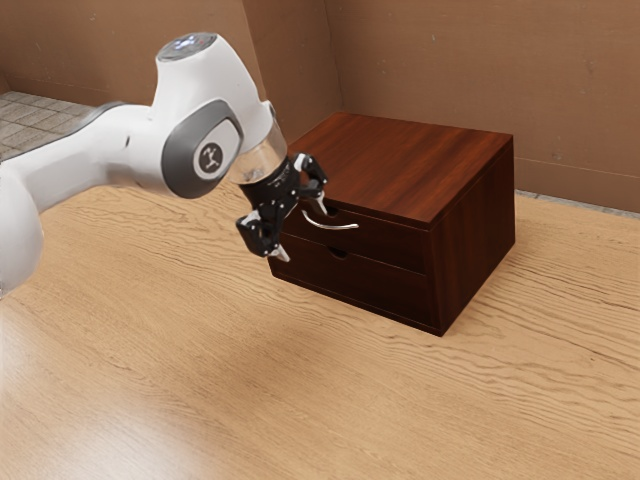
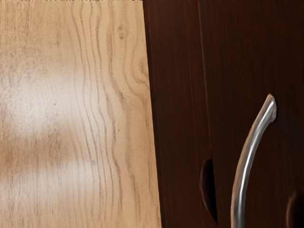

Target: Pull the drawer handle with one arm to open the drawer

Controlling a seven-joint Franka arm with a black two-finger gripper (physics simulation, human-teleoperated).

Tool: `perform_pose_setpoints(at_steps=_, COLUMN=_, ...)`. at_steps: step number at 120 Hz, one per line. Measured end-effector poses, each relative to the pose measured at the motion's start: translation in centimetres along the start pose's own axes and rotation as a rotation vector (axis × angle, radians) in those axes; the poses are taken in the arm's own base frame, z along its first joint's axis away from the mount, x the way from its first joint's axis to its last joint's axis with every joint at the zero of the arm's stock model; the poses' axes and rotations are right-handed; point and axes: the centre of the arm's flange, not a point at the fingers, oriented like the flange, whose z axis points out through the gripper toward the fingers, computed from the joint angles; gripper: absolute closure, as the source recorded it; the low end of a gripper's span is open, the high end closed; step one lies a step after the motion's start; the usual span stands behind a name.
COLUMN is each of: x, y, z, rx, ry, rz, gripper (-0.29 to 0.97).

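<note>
A dark wooden cabinet (image 1: 410, 165) with two drawers stands on the table. The upper drawer front (image 1: 385, 238) carries a curved silver handle (image 1: 335, 225) and sits flush with the cabinet. My black gripper (image 1: 300, 224) is at the handle's end nearest the exterior view's left, open, one finger above that end and one below it. Nothing is gripped. In the wrist view the handle (image 2: 247, 161) curves across the dark drawer front (image 2: 228, 71), off to one side of my hand. The lower drawer (image 1: 360, 280) is also shut.
The cabinet stands on a light wooden table (image 1: 300, 400) with open room in front and to the exterior view's left. Brown walls (image 1: 480, 60) rise behind it. My white arm (image 1: 130, 150) comes in from the exterior view's left.
</note>
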Motion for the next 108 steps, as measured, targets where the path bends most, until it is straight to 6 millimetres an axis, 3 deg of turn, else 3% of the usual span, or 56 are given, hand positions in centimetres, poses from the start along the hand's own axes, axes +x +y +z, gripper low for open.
perform_pose_setpoints(at_steps=24, x=0.9, y=0.7, z=0.6, rx=-0.015, ry=0.008, rz=-0.004, gripper=0.0)
perform_pose_setpoints(at_steps=51, x=0.9, y=0.8, z=0.7, rx=-0.022, ry=0.009, rz=0.001, gripper=0.18)
perform_pose_setpoints(at_steps=108, x=0.7, y=0.5, z=1.7, rx=-0.017, ry=-0.009, rz=-0.006, gripper=0.38)
